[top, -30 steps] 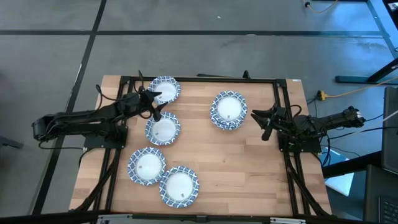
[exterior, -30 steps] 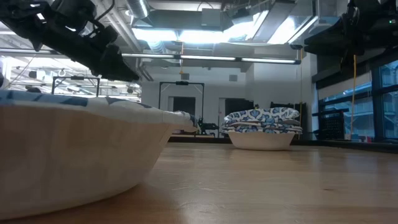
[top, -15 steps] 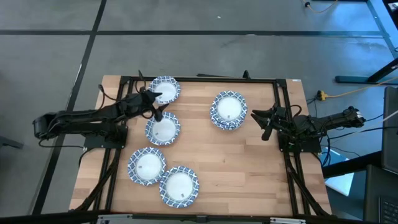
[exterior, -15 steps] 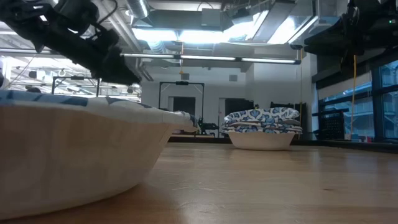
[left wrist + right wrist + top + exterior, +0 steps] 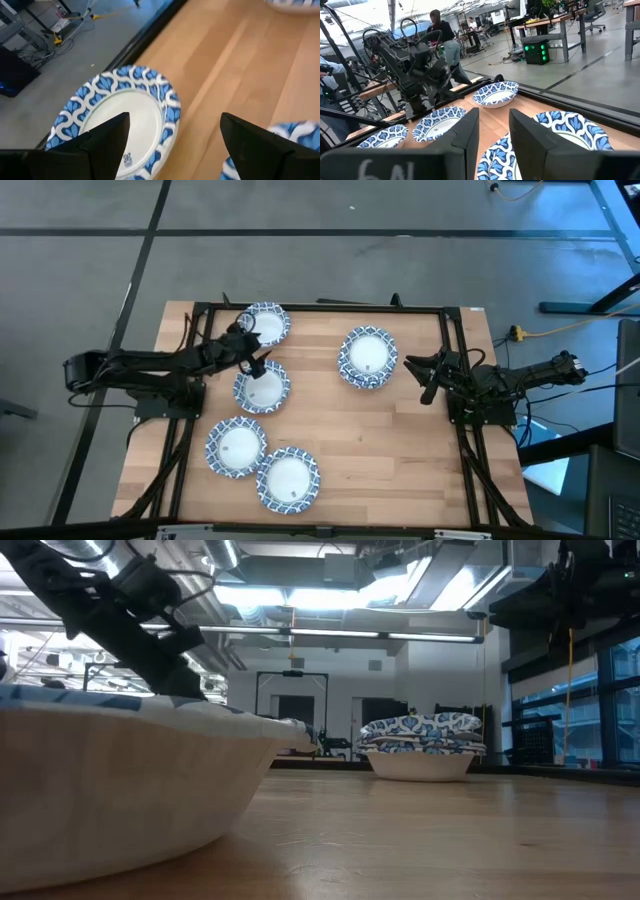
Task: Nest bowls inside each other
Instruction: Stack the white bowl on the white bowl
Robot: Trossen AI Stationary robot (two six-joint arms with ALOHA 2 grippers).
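The left pincer, fingers spread and grasping nothing, hovers between the far-left bowl and its neighbour

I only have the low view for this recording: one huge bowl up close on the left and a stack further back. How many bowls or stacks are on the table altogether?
Observer: Five places in the high view: the stack, the back bowl, the middle bowl, the near-left bowl and the nearest bowl.
Operator: Where is the left gripper?
Observer: The left gripper hangs open above the gap between the back bowl and the middle bowl, holding nothing.
Operator: And the right one?
Observer: The right gripper waits mostly closed beside the stack, apart from it.
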